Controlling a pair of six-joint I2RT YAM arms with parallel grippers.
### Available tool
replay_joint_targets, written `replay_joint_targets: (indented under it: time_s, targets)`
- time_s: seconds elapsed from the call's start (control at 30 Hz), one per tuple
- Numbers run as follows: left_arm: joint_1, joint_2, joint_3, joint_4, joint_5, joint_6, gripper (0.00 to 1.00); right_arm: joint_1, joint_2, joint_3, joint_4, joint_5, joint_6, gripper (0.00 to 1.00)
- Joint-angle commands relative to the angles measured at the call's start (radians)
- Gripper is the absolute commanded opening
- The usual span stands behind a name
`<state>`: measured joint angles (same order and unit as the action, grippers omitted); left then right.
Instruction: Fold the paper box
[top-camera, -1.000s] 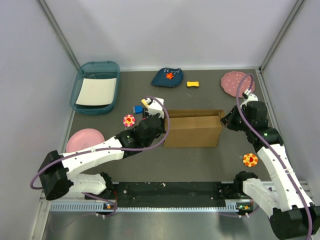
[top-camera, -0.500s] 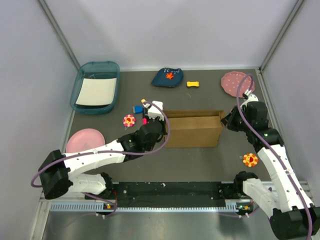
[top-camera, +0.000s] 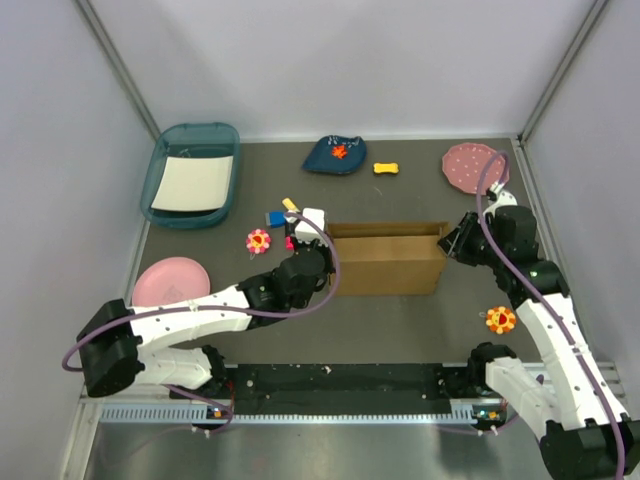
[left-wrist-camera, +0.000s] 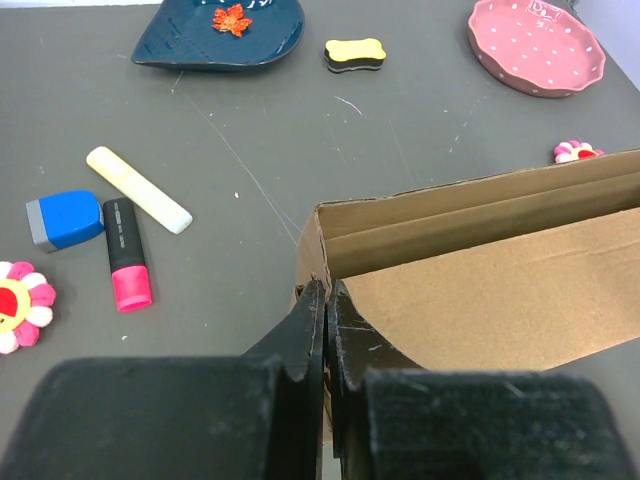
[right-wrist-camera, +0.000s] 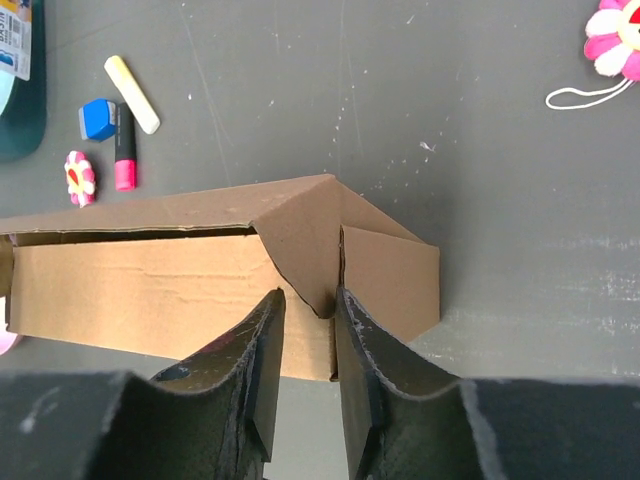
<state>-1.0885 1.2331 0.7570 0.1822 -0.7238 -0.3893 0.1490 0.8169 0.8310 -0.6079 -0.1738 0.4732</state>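
Observation:
The paper box (top-camera: 385, 262) is brown corrugated cardboard standing mid-table, top open, walls upright. My left gripper (top-camera: 326, 270) is at its left end. In the left wrist view the gripper (left-wrist-camera: 326, 288) has its jaws pressed together on the thin left end wall at the box's (left-wrist-camera: 480, 290) corner. My right gripper (top-camera: 452, 243) is at the right end. In the right wrist view the gripper (right-wrist-camera: 308, 297) stands a little apart around the folded end flap of the box (right-wrist-camera: 150, 285), and the flap's tip lies close to the right finger.
A teal tray (top-camera: 190, 175) with a white sheet sits back left and a pink plate (top-camera: 170, 280) front left. A dark blue dish (top-camera: 335, 155), a yellow bone (top-camera: 386, 168) and a dotted pink plate (top-camera: 470, 165) line the back. Flower toys (top-camera: 258, 240) (top-camera: 500, 319), markers and a blue eraser (top-camera: 274, 218) lie nearby.
My right gripper has gone from shut to slightly open at the box's right end flap. The left wrist has barely moved, still shut at the left end.

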Motion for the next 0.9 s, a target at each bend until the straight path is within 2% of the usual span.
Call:
replay_joint_targets:
  time_s: [0.0, 0.13, 0.4, 0.77, 0.87]
  targets:
    - [-0.034, 0.072, -0.058, -0.165, 0.129, -0.016, 0.0, 0.015, -0.007, 0.034, -0.055, 0.005, 0.018, 0.29]
    - [-0.036, 0.08, -0.053, -0.174, 0.126, -0.013, 0.0, 0.017, -0.009, 0.075, -0.059, 0.022, 0.013, 0.34]
    - [-0.034, 0.089, -0.048, -0.179, 0.123, -0.002, 0.0, 0.017, 0.016, 0.109, -0.062, 0.085, -0.013, 0.34]
    - [-0.036, 0.12, -0.025, -0.21, 0.106, -0.002, 0.0, 0.015, 0.024, 0.14, -0.062, 0.143, -0.031, 0.3]
    - [-0.034, 0.124, -0.024, -0.21, 0.109, -0.003, 0.0, 0.018, 0.037, 0.155, -0.058, 0.145, -0.039, 0.25]
